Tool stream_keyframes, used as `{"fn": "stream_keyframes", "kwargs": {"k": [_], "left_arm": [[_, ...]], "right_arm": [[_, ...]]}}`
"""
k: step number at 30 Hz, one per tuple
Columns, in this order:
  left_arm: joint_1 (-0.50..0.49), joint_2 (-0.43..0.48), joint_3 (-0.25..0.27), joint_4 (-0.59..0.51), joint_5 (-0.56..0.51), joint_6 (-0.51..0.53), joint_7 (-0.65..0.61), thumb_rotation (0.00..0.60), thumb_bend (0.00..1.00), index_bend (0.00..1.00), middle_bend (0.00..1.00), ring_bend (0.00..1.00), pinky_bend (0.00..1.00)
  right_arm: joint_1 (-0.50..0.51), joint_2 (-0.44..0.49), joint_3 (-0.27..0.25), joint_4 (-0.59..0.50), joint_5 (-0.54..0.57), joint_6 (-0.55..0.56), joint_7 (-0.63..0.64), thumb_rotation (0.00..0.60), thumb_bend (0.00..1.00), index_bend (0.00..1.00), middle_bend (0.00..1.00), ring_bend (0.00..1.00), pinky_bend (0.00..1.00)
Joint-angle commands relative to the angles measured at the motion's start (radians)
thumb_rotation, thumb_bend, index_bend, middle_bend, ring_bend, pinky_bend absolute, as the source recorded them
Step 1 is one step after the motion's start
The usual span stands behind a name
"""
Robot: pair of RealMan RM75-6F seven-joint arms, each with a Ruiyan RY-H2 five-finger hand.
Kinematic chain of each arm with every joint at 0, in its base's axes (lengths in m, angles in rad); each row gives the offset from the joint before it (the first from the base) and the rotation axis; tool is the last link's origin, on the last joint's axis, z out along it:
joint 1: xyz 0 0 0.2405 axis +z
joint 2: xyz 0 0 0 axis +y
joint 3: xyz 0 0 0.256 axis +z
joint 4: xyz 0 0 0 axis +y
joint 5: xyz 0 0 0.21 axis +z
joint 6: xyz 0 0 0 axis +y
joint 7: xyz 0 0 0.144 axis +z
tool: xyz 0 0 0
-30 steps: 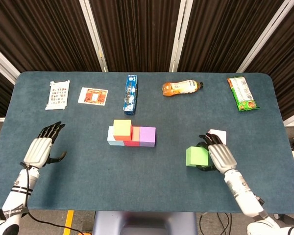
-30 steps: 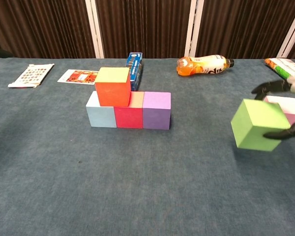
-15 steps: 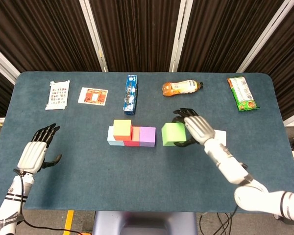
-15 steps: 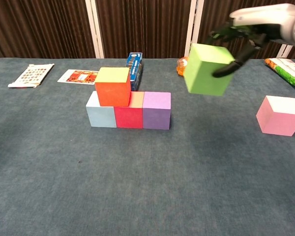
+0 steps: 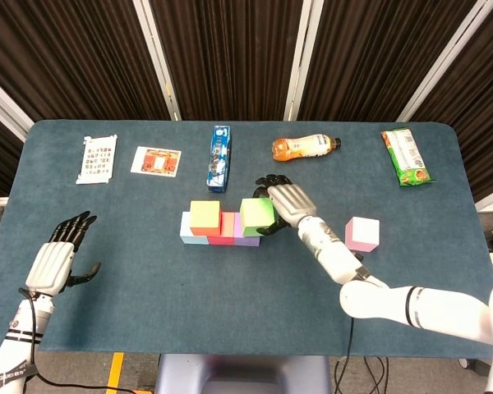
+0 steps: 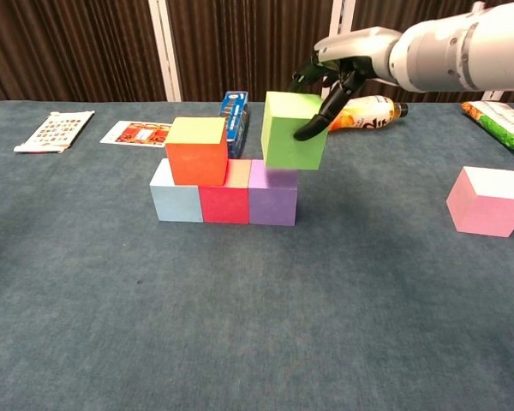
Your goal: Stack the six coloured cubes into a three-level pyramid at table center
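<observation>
Head and chest views of the second-level placement. The right hand [image 6: 338, 64] grips the green cube [image 6: 293, 130] from above and behind, holding it just over the purple cube [image 6: 272, 192], the right end of the bottom row. In the chest view the green cube sits slightly tilted, apparently clear of the purple top and overhanging toward 3 o'clock. The slot it must fill lies at about 8 o'clock from it: the gap beside the orange cube [image 6: 196, 151], which straddles the light blue cube [image 6: 176, 195] and red cube [image 6: 225, 197]. The move appears to call for a small shift toward 9 o'clock, levelling, then descent. The pink cube [image 5: 361, 234] waits at 3 o'clock, well apart on the blue table [image 5: 230, 304]. The left hand [image 5: 60, 261] rests open at 8 o'clock, far from the stack.
</observation>
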Motion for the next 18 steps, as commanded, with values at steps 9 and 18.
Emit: {"fn": "stream_keyframes", "kwargs": {"k": [9,18], "left_arm": [[0.008,-0.016,-0.005,0.039,0.023,-0.009,-0.056,0.6,0.33,0.05,0.0,0.0,0.08],[0.016,-0.024,-0.005,0.056,0.033,-0.012,-0.08,0.6,0.33,0.05,0.0,0.0,0.08]], "right_arm": [[0.112,-0.122,-0.028,0.082,0.169,0.063,-0.076,0.6,0.3,0.46,0.21,0.08,0.11],[0.149,-0.159,-0.03,0.11,0.233,0.09,-0.104,0.6,0.3,0.44,0.2,0.07,0.09]]}}
